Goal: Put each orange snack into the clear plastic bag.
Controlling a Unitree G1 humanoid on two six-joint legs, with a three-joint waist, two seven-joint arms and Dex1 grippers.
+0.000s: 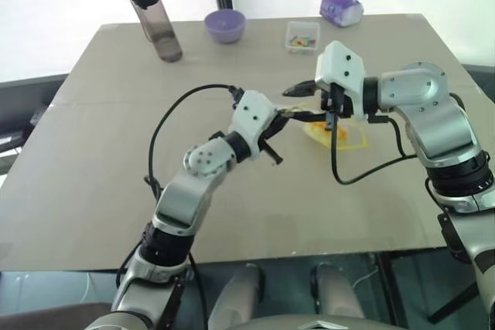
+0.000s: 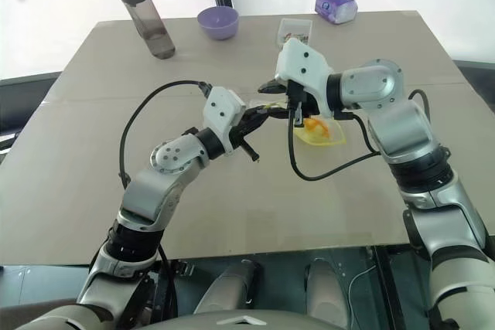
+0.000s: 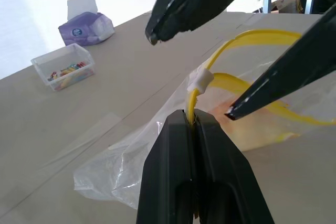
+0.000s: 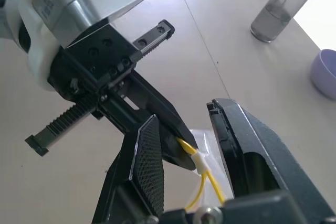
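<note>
Left tool (image 3: 195, 124) is clenched on the yellow seal strip (image 3: 247, 38) of the bag (image 3: 157, 150), holding that edge up off the worktop (image 1: 93, 175). Right tool (image 4: 199, 145) stands parted around the same strip by its white slider (image 3: 202, 78). Inside the bag lies the snack (image 2: 315, 126). Beyond the bag sits a small clear box (image 1: 302, 36).

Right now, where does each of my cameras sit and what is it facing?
Left eye view: on the head, looking down over the table, both arms in view.
Right eye view: beside it, same scene.
Left wrist view: along the left hand, shut on the clear plastic bag at its yellow seal strip.
Right wrist view: along the open right hand, facing the left hand.
Both wrist views share the seal strip.
</note>
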